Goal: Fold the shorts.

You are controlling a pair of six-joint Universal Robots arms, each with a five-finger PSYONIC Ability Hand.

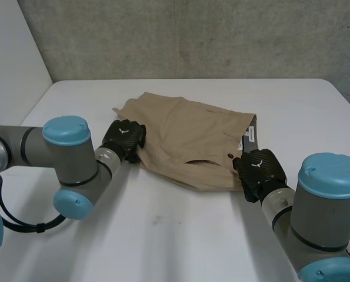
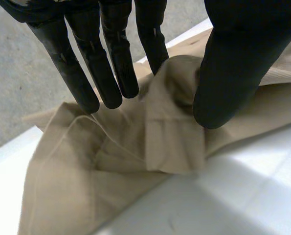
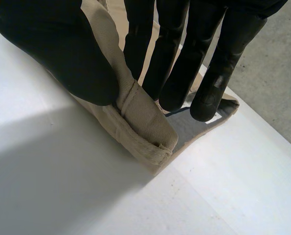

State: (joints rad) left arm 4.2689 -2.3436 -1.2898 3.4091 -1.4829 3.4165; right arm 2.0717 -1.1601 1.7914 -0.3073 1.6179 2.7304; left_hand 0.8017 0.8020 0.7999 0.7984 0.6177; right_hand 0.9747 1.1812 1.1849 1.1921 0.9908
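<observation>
The beige shorts lie roughly flat in the middle of the white table, waistband toward my right arm. My left hand is at the shorts' left edge. In the left wrist view its thumb and fingers close on a raised ridge of the cloth. My right hand is at the near right corner. In the right wrist view its thumb and fingers pinch the lifted waistband, whose corner folds over.
The table spreads bare and white in front of the shorts and to both sides. A grey wall stands behind the far edge. A white label shows inside the waistband.
</observation>
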